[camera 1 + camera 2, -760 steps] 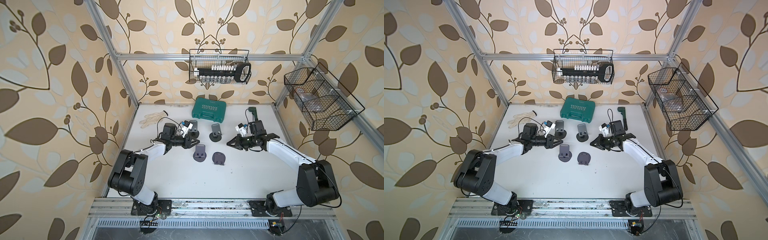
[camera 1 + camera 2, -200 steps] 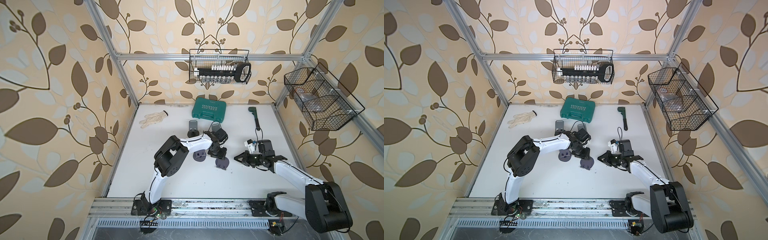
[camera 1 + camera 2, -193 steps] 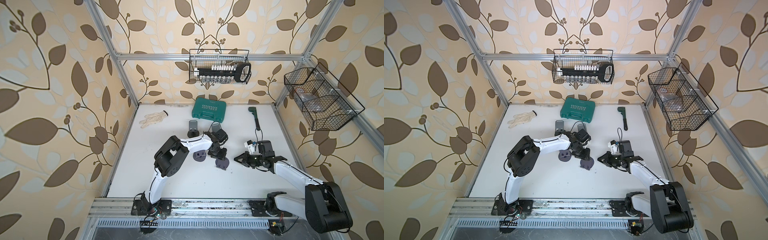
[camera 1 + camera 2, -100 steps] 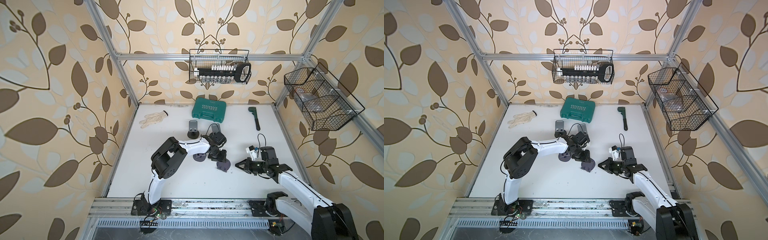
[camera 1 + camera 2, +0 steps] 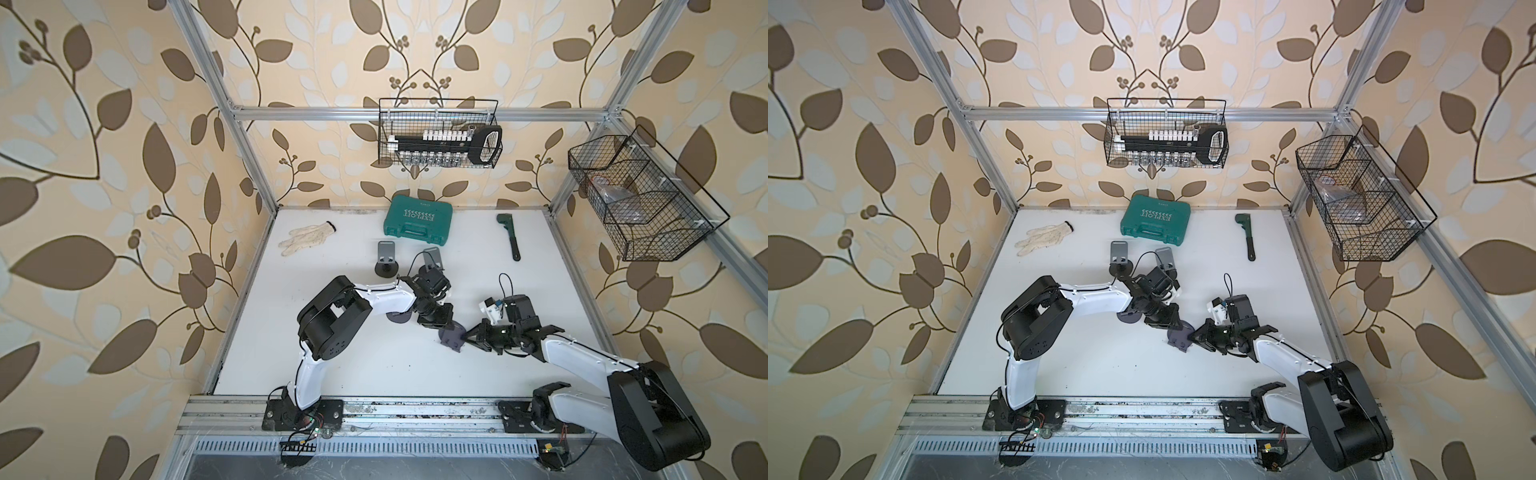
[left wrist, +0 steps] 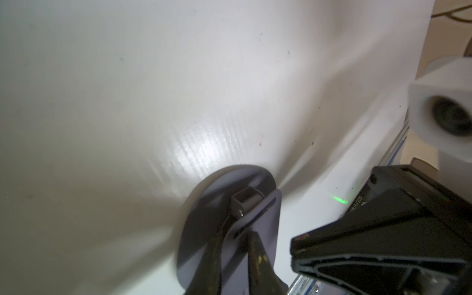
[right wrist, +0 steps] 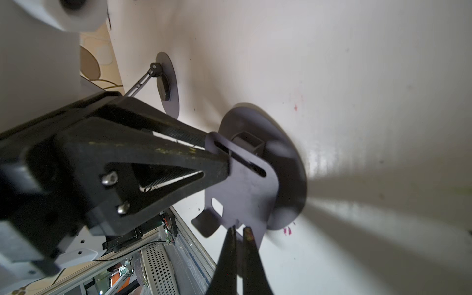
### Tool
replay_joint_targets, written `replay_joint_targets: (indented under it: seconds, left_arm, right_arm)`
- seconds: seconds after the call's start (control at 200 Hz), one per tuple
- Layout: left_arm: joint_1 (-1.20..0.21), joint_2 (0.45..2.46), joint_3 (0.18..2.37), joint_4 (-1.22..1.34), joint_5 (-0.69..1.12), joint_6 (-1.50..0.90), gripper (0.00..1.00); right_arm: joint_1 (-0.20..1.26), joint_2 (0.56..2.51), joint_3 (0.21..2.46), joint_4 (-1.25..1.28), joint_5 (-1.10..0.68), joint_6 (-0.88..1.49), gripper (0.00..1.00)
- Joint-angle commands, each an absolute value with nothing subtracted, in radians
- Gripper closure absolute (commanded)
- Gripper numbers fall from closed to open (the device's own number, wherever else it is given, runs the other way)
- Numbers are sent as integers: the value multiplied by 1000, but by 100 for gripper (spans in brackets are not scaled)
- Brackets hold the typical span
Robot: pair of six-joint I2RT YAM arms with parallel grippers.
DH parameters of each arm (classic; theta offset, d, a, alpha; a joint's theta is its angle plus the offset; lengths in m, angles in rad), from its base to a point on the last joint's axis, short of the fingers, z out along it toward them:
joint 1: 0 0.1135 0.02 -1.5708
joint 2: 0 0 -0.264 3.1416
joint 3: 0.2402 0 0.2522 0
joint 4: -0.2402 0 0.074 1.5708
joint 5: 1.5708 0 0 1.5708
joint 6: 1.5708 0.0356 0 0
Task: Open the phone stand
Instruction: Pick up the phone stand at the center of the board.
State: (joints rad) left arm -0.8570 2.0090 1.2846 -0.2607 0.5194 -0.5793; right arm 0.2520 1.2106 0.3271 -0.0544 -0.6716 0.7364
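Note:
The dark grey phone stand [image 5: 452,336] [image 5: 1179,336] lies mid-table between both grippers. Its flat plate [image 7: 245,189] is hinged to a round base [image 7: 288,163] and stands a little off it. My left gripper [image 5: 441,321] [image 6: 235,258] is closing on the plate's hinge end, one finger on each face. My right gripper [image 5: 473,335] [image 7: 238,236] pinches the plate's opposite edge, near its small lip, with its fingers shut. In the right wrist view the left gripper's black fingers [image 7: 163,158] fill the left side.
A folded stand [image 5: 397,319] lies partly under my left arm. Two opened stands [image 5: 385,259] [image 5: 432,258] stand behind. A green tool case [image 5: 417,222], a white glove [image 5: 306,239] and a wrench [image 5: 510,237] lie at the back. Wire baskets [image 5: 438,135] [image 5: 640,199] hang on the walls.
My right gripper has moved toward the front onto the stand's edge and pinched it. The left jaws are closing around the plate, and the stand has shifted slightly toward the front.

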Motion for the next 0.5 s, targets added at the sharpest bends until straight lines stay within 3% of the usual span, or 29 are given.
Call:
replay_joint_targets:
  seconds: [0.0, 0.21, 0.305, 0.495]
  left_arm:
    - [-877, 2016, 1239, -299, 490, -590, 86]
    - [-892, 2039, 1238, -271, 530, -590, 88]
    - [-899, 2062, 1248, -274, 539, -589, 100]
    - [-899, 2062, 1241, -270, 533, -588, 100]
  right_arm:
    - [259, 1264, 322, 19, -653, 739, 96]
    - [267, 1374, 339, 79, -663, 730, 98]
    - [268, 1396, 351, 87, -673, 726, 100]
    - [264, 1245, 407, -150, -621, 640, 100]
